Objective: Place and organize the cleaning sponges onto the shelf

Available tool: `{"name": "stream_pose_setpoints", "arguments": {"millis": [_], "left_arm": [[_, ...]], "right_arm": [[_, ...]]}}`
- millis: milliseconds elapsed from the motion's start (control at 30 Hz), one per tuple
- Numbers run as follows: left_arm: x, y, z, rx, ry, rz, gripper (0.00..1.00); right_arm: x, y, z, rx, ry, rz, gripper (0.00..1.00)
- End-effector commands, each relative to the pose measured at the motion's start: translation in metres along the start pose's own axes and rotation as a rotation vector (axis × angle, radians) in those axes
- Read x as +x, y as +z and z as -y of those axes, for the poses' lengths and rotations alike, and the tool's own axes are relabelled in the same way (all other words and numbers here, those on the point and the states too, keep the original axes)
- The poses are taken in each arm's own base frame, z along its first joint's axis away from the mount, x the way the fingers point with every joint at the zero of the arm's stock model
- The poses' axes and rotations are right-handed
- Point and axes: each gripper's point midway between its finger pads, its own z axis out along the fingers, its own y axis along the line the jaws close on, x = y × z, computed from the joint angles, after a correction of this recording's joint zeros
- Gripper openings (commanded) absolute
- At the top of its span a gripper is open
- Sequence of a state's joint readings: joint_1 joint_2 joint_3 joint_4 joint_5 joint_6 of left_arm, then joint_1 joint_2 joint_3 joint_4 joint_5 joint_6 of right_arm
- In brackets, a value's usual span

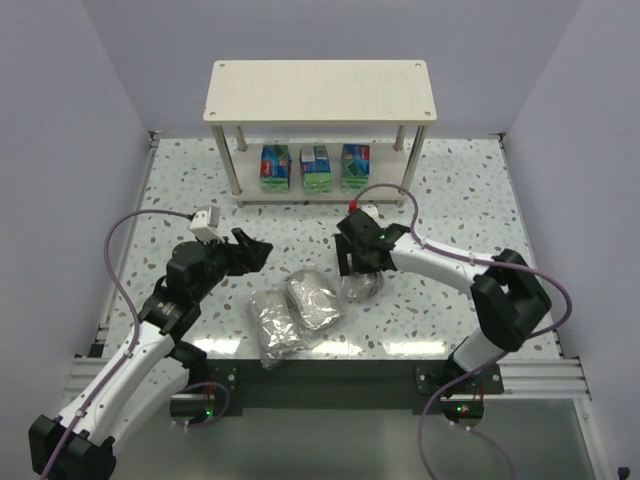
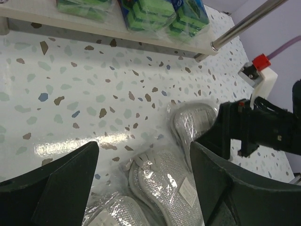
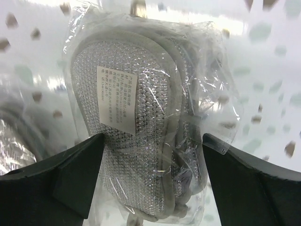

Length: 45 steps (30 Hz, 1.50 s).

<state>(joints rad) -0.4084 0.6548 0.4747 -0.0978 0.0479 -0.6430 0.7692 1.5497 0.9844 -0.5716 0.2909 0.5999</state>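
Bright, even overhead light. Glare streaks the speckled counter (image 2: 113, 139) in the left wrist view. The right wrist background is blurred and overexposed.

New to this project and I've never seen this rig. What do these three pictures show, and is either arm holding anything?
Two robot arms are bolted at the table's near edge, each ending in a two-finger gripper. The wide picture comes from a fixed camera above and behind them. The other two come from wrist cameras, so the dark wedges at the bottom are each arm's own fingers. At the back stands a pale two-tier shelf with three green-and-blue sponge packs on its lower tier. Three grey wrapped bundles lie on the speckled table. The right gripper is open, with a finger on either side of one bundle, not closed on it. The left gripper is open and empty.
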Motion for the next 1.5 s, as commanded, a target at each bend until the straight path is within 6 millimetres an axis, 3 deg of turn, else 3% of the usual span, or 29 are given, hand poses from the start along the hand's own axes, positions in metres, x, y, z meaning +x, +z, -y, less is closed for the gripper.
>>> {"name": "stream_pose_setpoints", "arguments": {"millis": [0,100,200,333,433,567,600,633,667,733,933,1167,1433,1467], "left_arm": [[-0.01,-0.008,0.005,0.005,0.012,0.025,0.84],[-0.014,-0.012,0.008,0.008,0.009,0.035,0.84],[-0.017,-0.015,0.01,0.014,0.008,0.041,0.84],[-0.016,-0.015,0.013,0.028,0.002,0.037,0.84],[-0.013,-0.013,0.014,0.037,-0.007,0.023,0.85],[-0.01,-0.011,0.016,0.051,-0.011,0.011,0.85],[-0.011,-0.012,0.017,0.054,-0.011,0.013,0.85],[-0.011,-0.012,0.018,0.056,-0.008,0.015,0.85],[-0.011,-0.013,0.018,0.057,-0.006,0.011,0.85],[-0.01,-0.013,0.017,0.05,-0.002,0.003,0.86],[-0.002,-0.012,0.012,0.03,0.006,-0.033,0.86],[0.007,-0.012,0.005,0.014,-0.005,-0.048,0.86],[0.008,-0.014,0.002,-0.001,-0.002,-0.049,0.86],[0.008,-0.013,0.002,0.0,-0.002,-0.048,0.86]], "right_arm": [[-0.057,0.018,0.007,0.093,-0.123,0.137,0.91],[-0.081,0.015,0.014,0.129,-0.142,0.169,0.99],[-0.099,-0.008,0.037,0.184,-0.072,0.236,0.99],[-0.096,-0.041,0.072,0.277,0.035,0.273,0.99],[-0.084,-0.059,0.081,0.275,0.144,0.29,0.99],[-0.047,-0.056,0.06,0.073,0.381,0.247,0.99],[-0.037,-0.055,0.045,-0.019,0.425,0.21,0.99],[-0.041,-0.057,0.035,-0.091,0.487,0.238,0.99],[-0.03,-0.055,0.032,-0.138,0.578,0.228,0.99],[-0.03,-0.06,0.02,-0.235,0.654,0.232,0.98],[-0.023,-0.068,0.014,-0.327,0.826,0.225,0.96],[0.003,-0.037,0.007,-0.351,0.996,0.135,0.93],[-0.004,-0.021,0.011,-0.403,1.175,0.198,0.85],[0.002,-0.016,0.014,-0.388,1.192,0.192,0.85]]}}
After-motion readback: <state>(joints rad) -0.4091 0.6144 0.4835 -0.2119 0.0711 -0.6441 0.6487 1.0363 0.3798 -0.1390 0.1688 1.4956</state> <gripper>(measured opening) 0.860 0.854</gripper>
